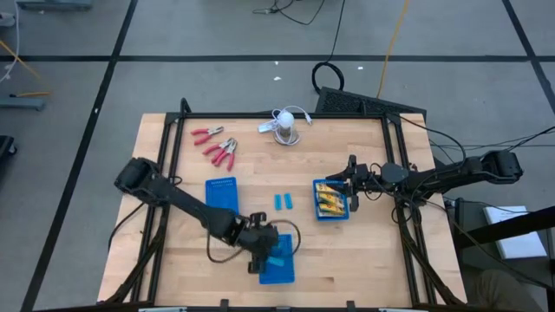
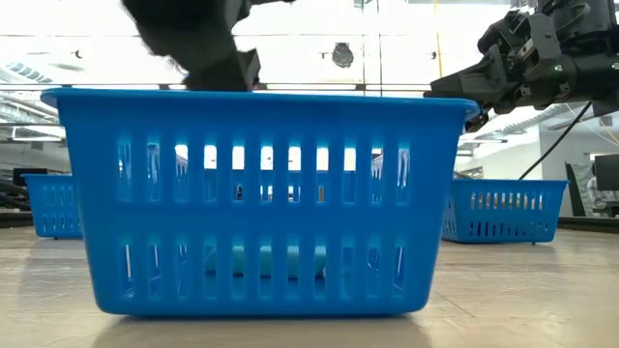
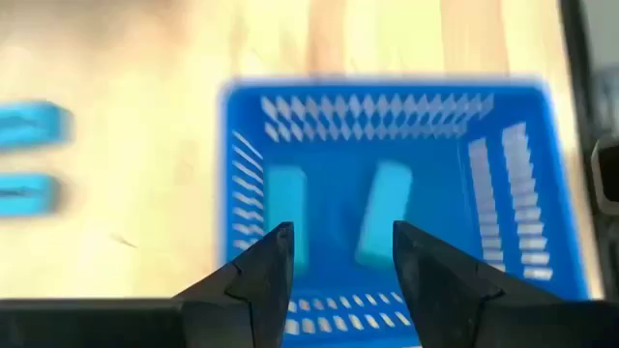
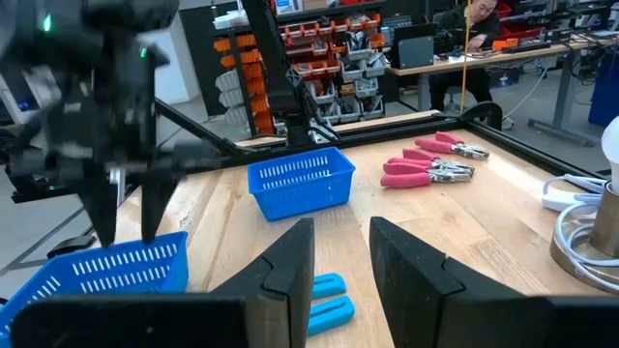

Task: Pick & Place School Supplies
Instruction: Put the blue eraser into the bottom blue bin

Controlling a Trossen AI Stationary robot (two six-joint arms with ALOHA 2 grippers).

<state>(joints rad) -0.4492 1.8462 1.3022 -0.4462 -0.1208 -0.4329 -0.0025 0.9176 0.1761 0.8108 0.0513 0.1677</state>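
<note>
Hovering over the blue basket at about 6 o'clock of the table, the left gripper has its fingers apart, with nothing between them. Through the gap the left wrist view shows two light-blue blocks lying on the basket floor, side by side but not touching. In the high view only a part of one block can be seen, because the arm covers the rest. In the low view the basket wall fills most of the picture, and the blocks are only a pale shape behind the slots.

Two more light-blue blocks lie on the bare wood near the centre of the table. At about 11 o'clock lie the red-handled pliers; their exact number is hard to tell. A second blue basket stands at about 9 o'clock from the centre and looks empty.

The right gripper waits at about 3 o'clock, just beside the third basket with the yellow-orange boxes, which it partly hides. Its fingers stand close together and hold nothing. A white round object with a cable is at 12 o'clock.
</note>
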